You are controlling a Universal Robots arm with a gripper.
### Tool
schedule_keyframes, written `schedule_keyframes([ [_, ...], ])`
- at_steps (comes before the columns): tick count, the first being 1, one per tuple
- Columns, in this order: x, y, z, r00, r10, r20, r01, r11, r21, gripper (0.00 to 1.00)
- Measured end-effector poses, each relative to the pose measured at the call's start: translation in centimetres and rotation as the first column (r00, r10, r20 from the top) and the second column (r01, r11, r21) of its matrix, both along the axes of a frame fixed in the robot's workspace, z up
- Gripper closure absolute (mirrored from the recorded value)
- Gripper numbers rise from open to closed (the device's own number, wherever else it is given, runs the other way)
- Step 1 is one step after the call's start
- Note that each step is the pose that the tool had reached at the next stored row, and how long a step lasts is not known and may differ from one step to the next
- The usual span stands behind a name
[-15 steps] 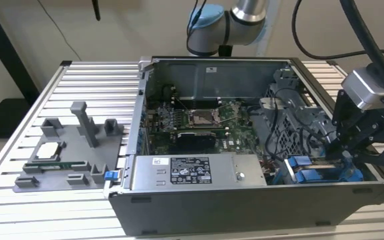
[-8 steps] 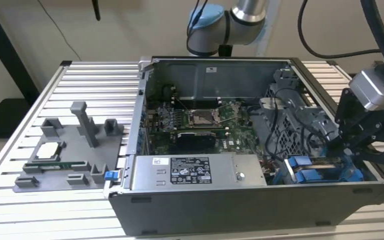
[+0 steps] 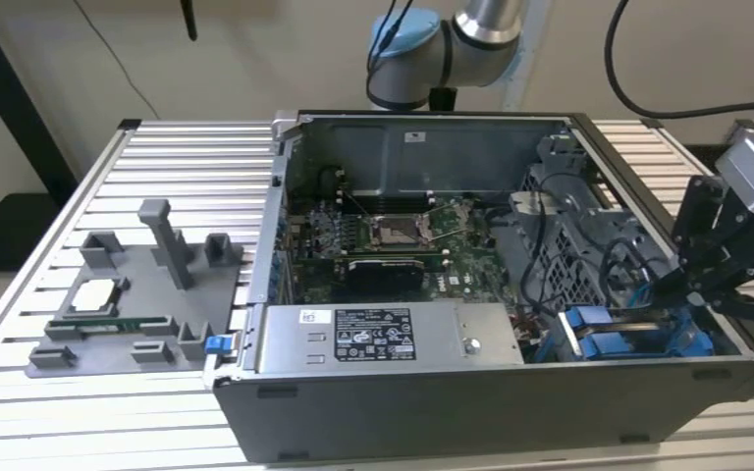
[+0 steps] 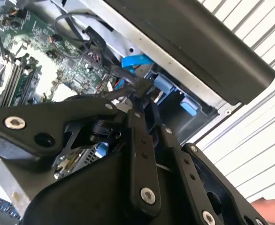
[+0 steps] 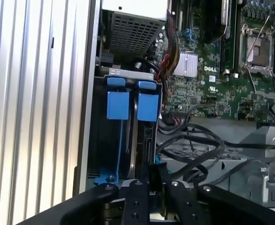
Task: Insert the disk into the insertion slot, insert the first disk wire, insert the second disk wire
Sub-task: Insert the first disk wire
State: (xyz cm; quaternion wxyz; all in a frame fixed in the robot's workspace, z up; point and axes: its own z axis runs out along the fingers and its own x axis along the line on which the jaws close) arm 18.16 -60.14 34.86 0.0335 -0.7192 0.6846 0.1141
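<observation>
The disk sits edge-on in the insertion slot of the grey drive cage, its blue carrier tab beside a second blue tab. In the exterior view the blue carrier shows at the case's near corner on that view's right. My gripper hangs just off the disk's end, its fingers drawn together on a black wire connector. A blue flat cable runs beside it. In the exterior view my gripper reaches into the case over the cage.
Loose black cables cross between the cage and the motherboard. The grey labelled power-supply box lies beside the cage. The case wall is close to the gripper. A grey fixture with parts stands on the ribbed table.
</observation>
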Motion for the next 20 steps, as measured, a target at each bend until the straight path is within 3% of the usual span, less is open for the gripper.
schedule_keyframes([
  [1,0.0,0.0,-0.01,0.9999,-0.002,-0.0118,0.002,1.0,0.0006,1.0],
  [3,0.0,0.0,-0.06,0.9996,-0.008,-0.0253,0.008,1.0,0.0027,1.0],
  [8,0.0,0.0,-0.36,0.9978,-0.06,-0.0284,0.06,0.9982,0.0048,1.0],
  [17,0.0,-0.04,-1.03,0.9893,-0.142,-0.0348,0.142,0.9898,0.0093,1.0],
  [18,0.0,-0.06,-1.08,0.9888,-0.145,-0.0359,0.145,0.9893,0.012,1.0],
  [20,0.0,-0.19,-1.11,0.9886,-0.145,-0.0418,0.146,0.9889,0.0295,1.0],
])
